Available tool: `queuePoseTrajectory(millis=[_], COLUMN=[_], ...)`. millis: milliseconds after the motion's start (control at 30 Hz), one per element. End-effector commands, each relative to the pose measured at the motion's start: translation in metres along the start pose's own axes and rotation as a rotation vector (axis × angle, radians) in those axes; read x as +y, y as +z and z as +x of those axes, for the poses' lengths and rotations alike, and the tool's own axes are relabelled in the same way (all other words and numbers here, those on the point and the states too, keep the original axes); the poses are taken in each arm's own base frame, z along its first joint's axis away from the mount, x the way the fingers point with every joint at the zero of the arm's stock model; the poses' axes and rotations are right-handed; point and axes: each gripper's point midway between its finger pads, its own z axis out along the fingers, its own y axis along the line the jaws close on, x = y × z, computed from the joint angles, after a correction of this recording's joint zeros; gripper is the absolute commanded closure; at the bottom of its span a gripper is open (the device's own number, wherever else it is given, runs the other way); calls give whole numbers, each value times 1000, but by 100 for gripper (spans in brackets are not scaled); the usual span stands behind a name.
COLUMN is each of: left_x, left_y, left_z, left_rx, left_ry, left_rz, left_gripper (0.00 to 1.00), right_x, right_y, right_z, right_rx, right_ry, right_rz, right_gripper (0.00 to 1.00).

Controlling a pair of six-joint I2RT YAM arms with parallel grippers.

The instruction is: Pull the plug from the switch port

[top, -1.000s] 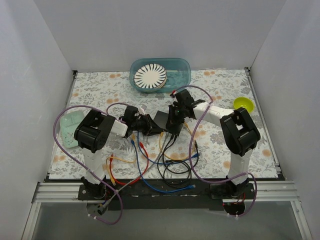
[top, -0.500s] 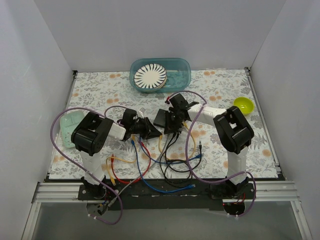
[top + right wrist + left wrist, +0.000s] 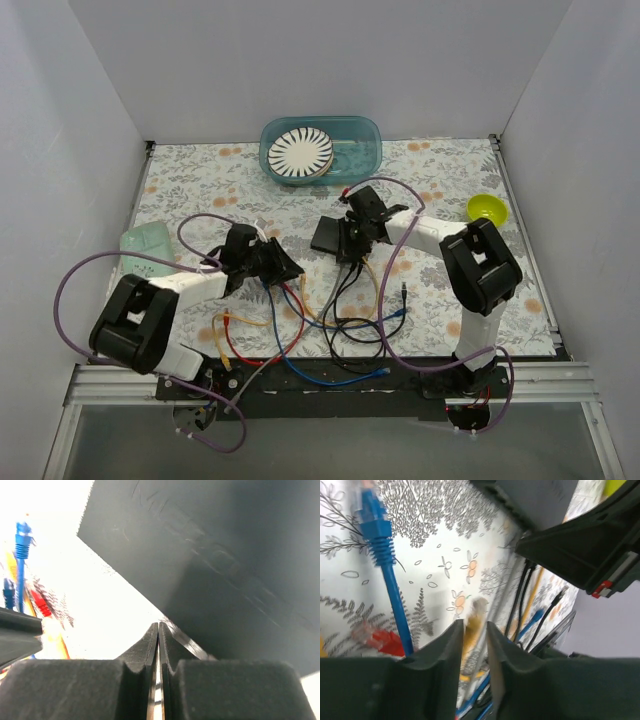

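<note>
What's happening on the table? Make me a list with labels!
Left tool: shut on the yellow plug
Right tool: shut, tips by the switch edge
Switch: dark box, black cables lead from it
Loose plugs: blue plug, red plug
At the back: tub holding a striped plate
Right side: yellow bowl

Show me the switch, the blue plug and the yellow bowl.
switch (image 3: 325, 236): top external view, middle of its flat dark top.
blue plug (image 3: 374, 527): left wrist view, on its blue body.
yellow bowl (image 3: 487, 209): top external view, on its inner wall.
</note>
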Motion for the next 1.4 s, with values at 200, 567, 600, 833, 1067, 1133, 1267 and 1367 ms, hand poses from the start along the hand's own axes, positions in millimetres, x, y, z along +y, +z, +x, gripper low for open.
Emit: queuePoseTrajectory(millis=[200, 567, 600, 833, 1067, 1133, 1267, 1367], left_x=[-65, -49, -51, -51, -40, -34, -31, -28], left_y=[-29, 25, 27, 50, 78, 85, 96, 100], left_z=[-74, -18, -16, 2, 4, 5, 4, 4], left_rx=[-207, 61, 64, 131, 148, 157, 165, 167], left_ry=[55, -9, -5, 6, -13, -35, -57, -69], left_rz=[105, 153, 160, 155, 122, 108, 112, 106], left_gripper=[51, 57, 57, 57, 58, 58, 58, 58], right_x=[3, -71, -73, -86, -74, -68, -58, -54], right_y=[-42, -23, -21, -2, 6, 9, 13, 14], right_z=[-91, -150, -151, -128, -89, -82, -76, -73], right_rx=[-267, -272, -268, -190, -130, -115, -99, -92], right_ry=[39, 241, 240, 249, 244, 227, 201, 189], right_rz=[-9, 84, 90, 107, 66, 59, 46, 41], right_gripper=[89, 89, 89, 89, 89, 89, 89, 89])
